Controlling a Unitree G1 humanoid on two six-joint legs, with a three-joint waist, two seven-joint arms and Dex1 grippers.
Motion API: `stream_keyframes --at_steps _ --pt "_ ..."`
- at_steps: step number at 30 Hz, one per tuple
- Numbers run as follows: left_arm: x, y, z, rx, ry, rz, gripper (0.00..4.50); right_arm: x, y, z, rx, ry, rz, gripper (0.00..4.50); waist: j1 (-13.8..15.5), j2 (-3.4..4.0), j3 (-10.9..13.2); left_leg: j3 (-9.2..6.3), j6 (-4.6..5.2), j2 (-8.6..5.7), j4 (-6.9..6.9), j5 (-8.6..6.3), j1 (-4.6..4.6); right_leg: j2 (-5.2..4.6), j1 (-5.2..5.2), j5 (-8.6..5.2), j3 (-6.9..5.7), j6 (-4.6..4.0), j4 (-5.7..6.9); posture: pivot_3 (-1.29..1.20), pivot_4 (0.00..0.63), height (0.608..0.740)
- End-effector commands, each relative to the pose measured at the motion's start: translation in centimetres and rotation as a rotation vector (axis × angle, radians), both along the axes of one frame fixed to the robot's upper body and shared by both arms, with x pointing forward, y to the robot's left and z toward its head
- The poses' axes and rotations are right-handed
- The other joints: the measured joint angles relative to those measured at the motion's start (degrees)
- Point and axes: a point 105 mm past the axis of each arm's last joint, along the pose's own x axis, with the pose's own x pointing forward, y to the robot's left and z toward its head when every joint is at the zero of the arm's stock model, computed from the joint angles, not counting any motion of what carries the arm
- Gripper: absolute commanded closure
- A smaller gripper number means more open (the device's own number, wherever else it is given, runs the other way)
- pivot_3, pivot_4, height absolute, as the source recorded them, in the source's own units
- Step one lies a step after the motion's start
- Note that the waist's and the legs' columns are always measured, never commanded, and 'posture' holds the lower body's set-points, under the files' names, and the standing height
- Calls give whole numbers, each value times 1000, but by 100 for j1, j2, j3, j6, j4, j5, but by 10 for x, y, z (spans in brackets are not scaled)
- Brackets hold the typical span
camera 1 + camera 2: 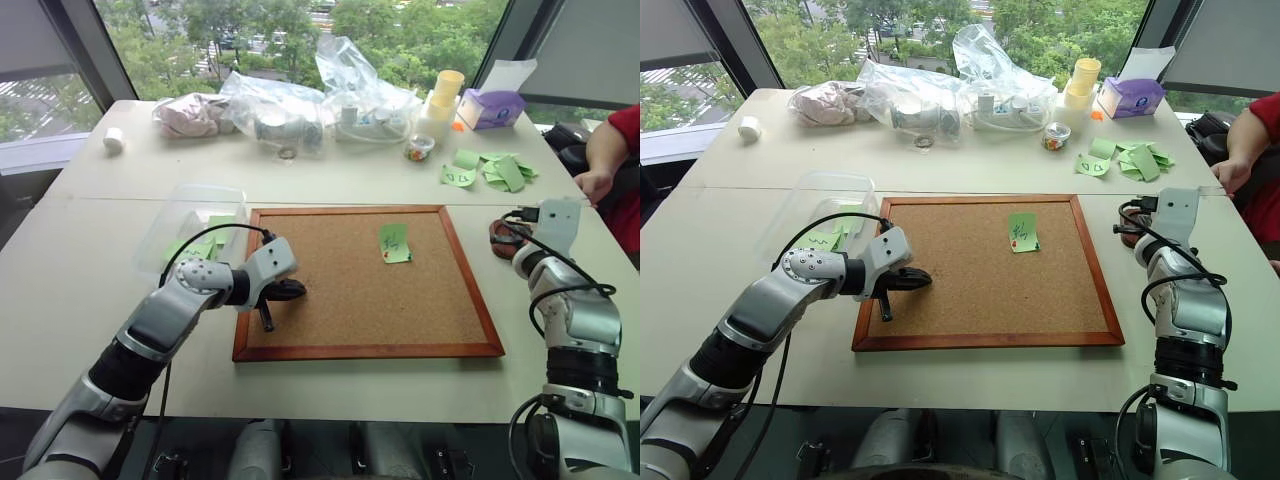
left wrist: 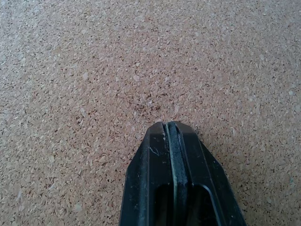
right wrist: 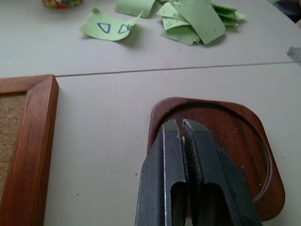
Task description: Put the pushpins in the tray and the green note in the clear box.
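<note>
Quick count of what's on the table: one big wood-framed cork board in the middle of the frame, with one light green paper note pinned on it. One see-through plastic box at the left, a few green slips inside, can't count them. One dark reddish-brown tray at the right. One loose bunch of green paper slips upper right. One purple tissue box, also upper right.

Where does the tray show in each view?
Left eye: tray at the right edge of the table, mostly hidden behind the right gripper.
Right eye: the same spot, right of the cork board.
Left wrist: cork surface, no tray.
Right wrist: under the shut fingers.
Shared landmark: the board's wooden frame.
</note>
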Motion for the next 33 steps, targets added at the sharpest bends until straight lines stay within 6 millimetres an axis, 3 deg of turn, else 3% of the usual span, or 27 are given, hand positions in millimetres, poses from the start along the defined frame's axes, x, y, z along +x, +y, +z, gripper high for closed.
stream_keyframes --at_steps 1,3,7,9,23,27,30,33 --pt "-2 -4 -6 9 18 -18 4500 3 -11 21 13 -68 -33 3639 -3 4 -1 0 0 0 0 0 0 0 0 0 0 0 0 0 150 735" --pt "-2 -5 -5 6 17 -19 4500 4 -14 20 29 -67 -47 2845 -3 4 -2 -1 0 0 0 0 0 0 0 0 1 0 0 0 150 735" --pt "-1 -5 -5 2 16 -16 4500 6 -18 21 36 -71 -59 726 4 4 -2 -2 0 0 0 0 0 0 0 0 1 0 0 0 150 735" --pt "-1 -5 -5 2 15 -15 4500 6 -19 21 36 -71 -61 80 3 4 -2 -2 0 0 0 0 0 -1 1 0 0 0 0 0 150 735" --pt "-4 -5 -4 -1 17 -11 4500 5 -23 36 31 -147 -77 80 -3 5 -2 -3 0 1 0 0 0 -1 1 0 1 0 0 0 150 735" --pt "-4 -3 -2 0 16 -10 4500 3 22 49 29 -182 201 80 -2 7 -1 -4 0 1 -1 0 -1 -1 0 0 1 0 0 0 150 735" --pt "-5 -1 -2 7 17 -10 4500 -15 76 49 -41 -141 515 80 6 9 -2 -8 0 2 -1 0 -2 1 0 0 1 1 -1 0 150 735" --pt "-4 0 -2 11 17 -10 4500 -30 101 42 -66 -99 658 80 -6 9 -2 -13 2 4 -2 -1 -3 5 0 -1 -1 1 -4 0 150 735"
